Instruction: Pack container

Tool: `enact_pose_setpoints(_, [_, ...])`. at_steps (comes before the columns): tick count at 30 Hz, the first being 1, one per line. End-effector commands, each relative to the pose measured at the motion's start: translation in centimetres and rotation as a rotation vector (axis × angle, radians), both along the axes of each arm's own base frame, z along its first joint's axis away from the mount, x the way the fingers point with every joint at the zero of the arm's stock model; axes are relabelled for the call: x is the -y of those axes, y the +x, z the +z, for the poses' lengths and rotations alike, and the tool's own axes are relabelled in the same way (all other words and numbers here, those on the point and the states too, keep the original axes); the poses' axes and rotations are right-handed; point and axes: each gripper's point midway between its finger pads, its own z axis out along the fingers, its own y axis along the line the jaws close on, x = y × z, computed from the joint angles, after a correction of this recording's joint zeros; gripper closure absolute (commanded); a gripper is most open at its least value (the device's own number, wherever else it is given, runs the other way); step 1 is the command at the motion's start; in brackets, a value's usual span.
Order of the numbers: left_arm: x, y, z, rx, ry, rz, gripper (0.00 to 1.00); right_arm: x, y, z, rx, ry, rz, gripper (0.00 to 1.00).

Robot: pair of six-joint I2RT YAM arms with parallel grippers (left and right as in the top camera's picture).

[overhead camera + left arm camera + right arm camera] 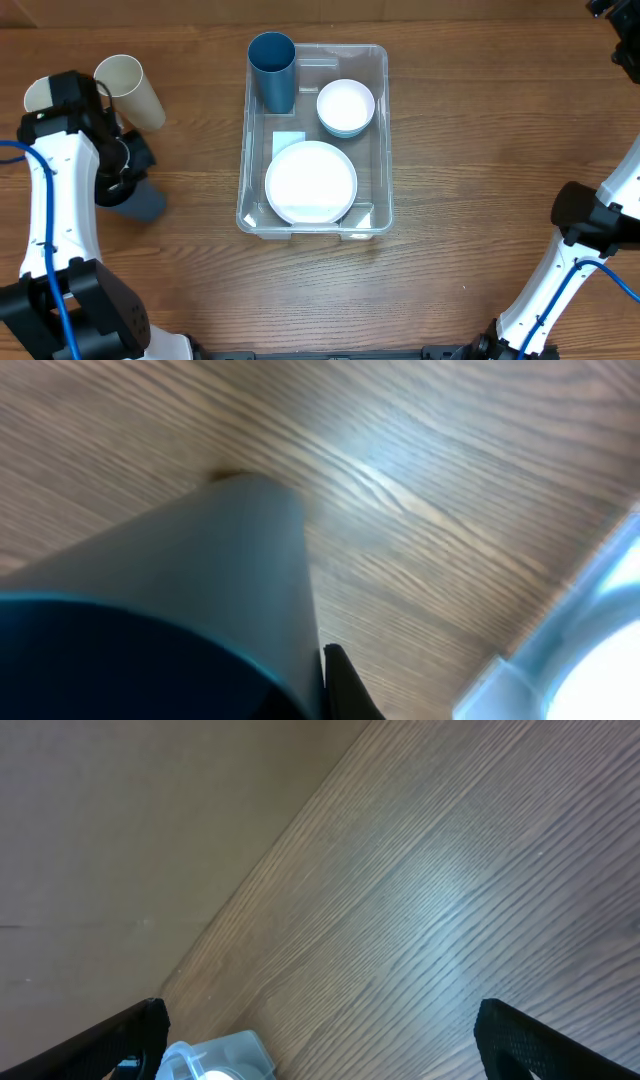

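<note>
The clear container (380, 130) stands at the table's centre. It holds a dark blue cup (272, 72) in its back left corner, a white bowl (345, 106) at back right and a white plate (311, 181) in front. My left gripper (122, 186) is shut on the rim of a grey-blue cup (146, 204), which is tilted above the table left of the container. In the left wrist view the cup (200, 570) fills the left side, and one finger of the left gripper (328, 685) presses on its outer wall. My right gripper (320, 1015) is open and empty, far right at the back (622, 40).
A cream cup (132, 90) stands upright at the back left, and another cream piece (38, 95) shows behind the left arm. A corner of the container (215, 1060) shows in the right wrist view. The right arm's elbow (582, 212) stands at front right.
</note>
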Motion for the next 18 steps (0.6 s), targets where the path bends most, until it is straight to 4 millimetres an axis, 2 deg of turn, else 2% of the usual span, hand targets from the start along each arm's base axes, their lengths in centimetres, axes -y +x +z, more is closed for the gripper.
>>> enact_pose_setpoints(1, [2.9, 2.2, 6.9, 0.147, 0.019, -0.113, 0.96, -0.1, -0.3, 0.8, 0.018, -0.007, -0.004, 0.01])
enact_pose_setpoints(3, [5.6, 3.1, 11.5, 0.247, 0.047, -0.231, 0.96, -0.1, -0.3, 0.8, 0.018, -0.007, -0.004, 0.0])
enact_pose_setpoints(4, [7.7, 3.5, 15.1, 0.34, 0.071, -0.32, 0.96, -0.1, -0.3, 0.8, 0.018, -0.007, -0.004, 0.0])
enact_pose_setpoints(6, [10.2, 3.8, 18.9, 0.452, 0.091, -0.402, 0.96, -0.1, -0.3, 0.8, 0.018, -0.007, -0.004, 0.0])
enact_pose_setpoints(8, [13.4, 4.2, 23.7, 0.606, 0.114, -0.502, 0.96, -0.1, -0.3, 0.8, 0.018, -0.007, -0.004, 0.0])
enact_pose_setpoints(10, [16.1, 4.7, 27.1, 0.735, 0.127, -0.579, 0.96, -0.1, -0.3, 0.8, 0.018, -0.007, -0.004, 0.0])
enact_pose_setpoints(13, [17.6, 5.6, 29.3, 0.829, 0.153, -0.547, 0.96, -0.1, -0.3, 0.8, 0.018, -0.007, -0.004, 0.0])
enact_pose_setpoints(16, [18.0, 6.7, 29.4, 0.849, 0.155, -0.532, 0.96, -0.1, -0.3, 0.8, 0.018, -0.007, -0.004, 0.0])
enact_pose_setpoints(18, [18.3, 7.9, 28.7, 0.844, 0.154, -0.535, 0.96, -0.1, -0.3, 0.8, 0.018, -0.007, -0.004, 0.0])
